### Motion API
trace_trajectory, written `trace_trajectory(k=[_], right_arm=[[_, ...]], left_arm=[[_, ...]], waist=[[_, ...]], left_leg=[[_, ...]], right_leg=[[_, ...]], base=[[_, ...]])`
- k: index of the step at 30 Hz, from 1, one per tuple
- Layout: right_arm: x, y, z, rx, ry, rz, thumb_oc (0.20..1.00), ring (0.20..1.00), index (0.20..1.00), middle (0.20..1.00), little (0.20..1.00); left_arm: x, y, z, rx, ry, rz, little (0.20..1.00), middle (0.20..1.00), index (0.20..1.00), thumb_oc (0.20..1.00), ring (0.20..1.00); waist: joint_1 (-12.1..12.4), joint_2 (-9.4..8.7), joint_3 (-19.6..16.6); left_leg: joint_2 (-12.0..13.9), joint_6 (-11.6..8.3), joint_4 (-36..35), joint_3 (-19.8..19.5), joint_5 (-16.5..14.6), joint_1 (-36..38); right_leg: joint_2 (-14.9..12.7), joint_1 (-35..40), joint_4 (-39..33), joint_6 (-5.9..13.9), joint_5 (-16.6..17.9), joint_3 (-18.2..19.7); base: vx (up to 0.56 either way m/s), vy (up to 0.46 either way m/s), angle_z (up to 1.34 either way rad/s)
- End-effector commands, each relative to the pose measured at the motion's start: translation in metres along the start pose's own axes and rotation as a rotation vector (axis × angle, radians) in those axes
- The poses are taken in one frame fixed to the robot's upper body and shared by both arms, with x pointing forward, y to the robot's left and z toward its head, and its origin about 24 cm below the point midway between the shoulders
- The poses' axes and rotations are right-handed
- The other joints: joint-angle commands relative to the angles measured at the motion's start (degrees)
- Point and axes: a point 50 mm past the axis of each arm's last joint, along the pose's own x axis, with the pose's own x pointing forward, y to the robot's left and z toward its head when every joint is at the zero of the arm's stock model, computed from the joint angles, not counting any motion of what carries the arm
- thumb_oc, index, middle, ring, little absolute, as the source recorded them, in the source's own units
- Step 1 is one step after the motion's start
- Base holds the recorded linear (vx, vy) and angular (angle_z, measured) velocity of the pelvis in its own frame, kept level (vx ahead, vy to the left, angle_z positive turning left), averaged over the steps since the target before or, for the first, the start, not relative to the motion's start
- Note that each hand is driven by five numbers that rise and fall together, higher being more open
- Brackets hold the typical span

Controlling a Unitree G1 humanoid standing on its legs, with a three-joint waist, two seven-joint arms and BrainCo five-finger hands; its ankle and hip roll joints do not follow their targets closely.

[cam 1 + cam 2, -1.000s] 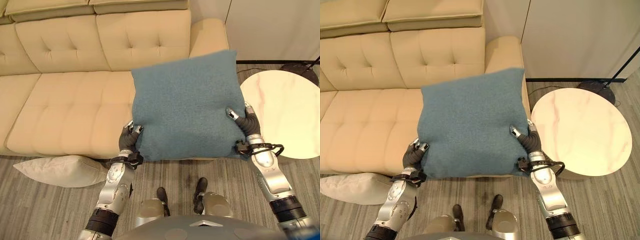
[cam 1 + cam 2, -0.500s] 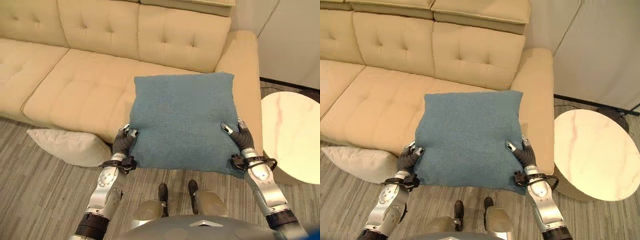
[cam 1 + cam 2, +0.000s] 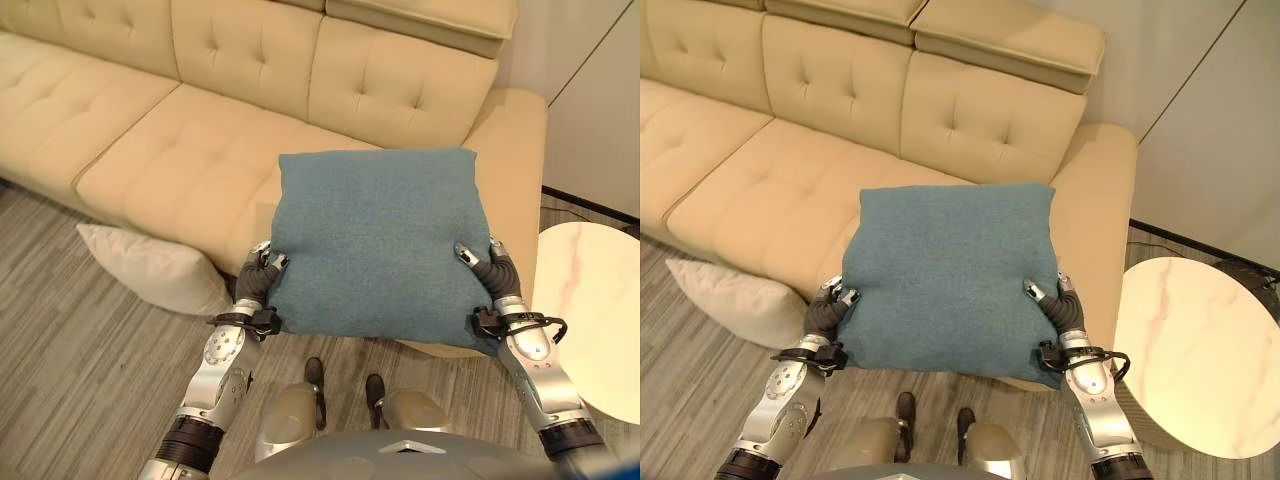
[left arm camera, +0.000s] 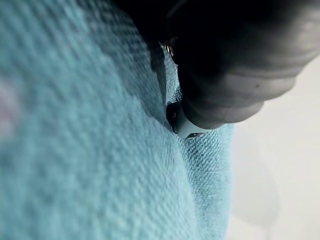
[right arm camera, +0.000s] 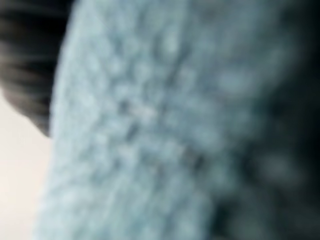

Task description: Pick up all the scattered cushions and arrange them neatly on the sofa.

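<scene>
Above the right end of the cream sofa (image 3: pixel 180 150), a square teal-blue cushion (image 3: pixel 380 245) is carried flat and roughly level between both hands, off the seat. Cover: coarse woven fabric, uniform colour, corners slightly pointed, no pattern or piping visible; the left wrist view shows the weave up close. Left hand (image 3: pixel 257 285) grips the cushion's near left edge, thumb curled over the top face, fingers hidden beneath. Right hand (image 3: pixel 492 270) clamps the near right edge the same way, thumb on top. The cushion's far edge overhangs the seat next to the right armrest (image 3: pixel 515 160); its near edge hangs over the floor. Sofa: tufted seat and back cushions with button dimples, padded headrests along the top. A second cushion, off-white cushion (image 3: pixel 150 267), lies on the floor leaning against the sofa's front, left of the left arm. Floor (image 3: pixel 70 350): grey-brown striped planks. A round white marble-top side table (image 3: pixel 1200 350) stands to the right, just beside the armrest. Pale wall panels (image 3: pixel 1200 120) behind it.
</scene>
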Motion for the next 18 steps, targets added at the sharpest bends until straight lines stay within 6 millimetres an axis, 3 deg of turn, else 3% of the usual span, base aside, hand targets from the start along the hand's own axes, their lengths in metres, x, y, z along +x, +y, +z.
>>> trace_trajectory(k=[1,5,9,11,13,14,16,18], right_arm=[[0.017,0.026,0.057,0.073,-0.319,0.090,0.200,0.200,0.200,0.200,0.200],[0.019,0.033,0.060,0.090,-0.334,0.103,0.200,0.200,0.200,0.200,0.200],[0.018,0.035,0.060,0.084,-0.334,0.127,0.200,0.200,0.200,0.200,0.200],[0.019,0.035,0.059,0.083,-0.329,0.135,0.200,0.200,0.200,0.200,0.200],[0.018,0.035,0.059,0.083,-0.329,0.137,0.200,0.200,0.200,0.200,0.200],[0.015,0.028,0.056,0.068,-0.321,0.111,0.200,0.200,0.200,0.200,0.200],[0.014,0.023,0.056,0.055,-0.321,0.093,0.200,0.200,0.200,0.200,0.200],[0.012,0.011,0.053,0.032,-0.304,0.061,0.200,0.200,0.200,0.200,0.200]], left_arm=[[0.005,-0.029,0.048,0.030,-0.252,-0.175,0.200,0.200,0.200,0.200,0.200],[0.006,-0.025,0.050,0.059,-0.257,-0.162,0.200,0.200,0.200,0.200,0.200],[0.003,-0.023,0.047,0.046,-0.247,-0.158,0.200,0.200,0.200,0.200,0.200],[0.003,-0.022,0.047,0.047,-0.250,-0.154,0.200,0.200,0.200,0.200,0.200],[0.003,-0.025,0.047,0.039,-0.256,-0.173,0.200,0.200,0.200,0.200,0.200],[0.003,-0.030,0.045,0.017,-0.254,-0.190,0.200,0.200,0.200,0.200,0.200],[0.003,-0.034,0.045,0.010,-0.256,-0.213,0.200,0.200,0.200,0.200,0.200],[0.004,-0.038,0.046,-0.006,-0.262,-0.229,0.200,0.200,0.200,0.200,0.200]], waist=[[0.65,-0.42,-3.74],[0.01,0.72,-2.08],[-0.50,0.96,-2.26],[-0.70,0.45,-1.76],[-0.94,0.25,-2.05],[-1.45,0.13,-2.95],[-1.74,0.23,-3.72],[-2.08,-0.58,-3.33]], left_leg=[[-0.71,-1.63,-0.44,0.09,-4.35,2.15],[-0.82,-0.06,-1.64,0.31,-5.25,5.00],[-1.99,0.28,-3.35,0.24,-6.66,8.23],[-3.00,0.23,-3.19,0.89,-8.21,9.94],[-3.44,0.20,-2.89,1.12,-8.96,10.45],[-3.61,-0.22,-2.53,0.30,-9.77,10.74],[-3.29,-1.24,-0.32,0.96,-11.10,10.48],[-2.05,-4.92,13.64,2.56,-9.18,5.02]], right_leg=[[0.59,0.47,-0.89,4.46,5.62,1.16],[1.19,-5.60,11.87,5.95,7.78,1.60],[2.53,-8.31,4.44,5.01,7.73,-1.16],[2.13,-11.02,-2.25,5.69,10.70,-6.34],[1.67,-9.21,-5.04,5.59,10.77,-7.64],[2.45,-8.12,-5.84,4.80,10.96,-5.30],[1.60,-6.24,-7.62,4.23,10.98,-6.92],[0.72,-1.66,-10.69,2.92,10.64,-6.33]], base=[[0.14,0.229,-0.46],[0.09,0.146,-0.23],[0.20,0.065,-0.24],[0.21,0.010,-0.18],[0.19,-0.028,-0.09],[0.22,-0.057,0.02],[0.23,-0.081,0.25],[0.20,-0.078,0.53]])
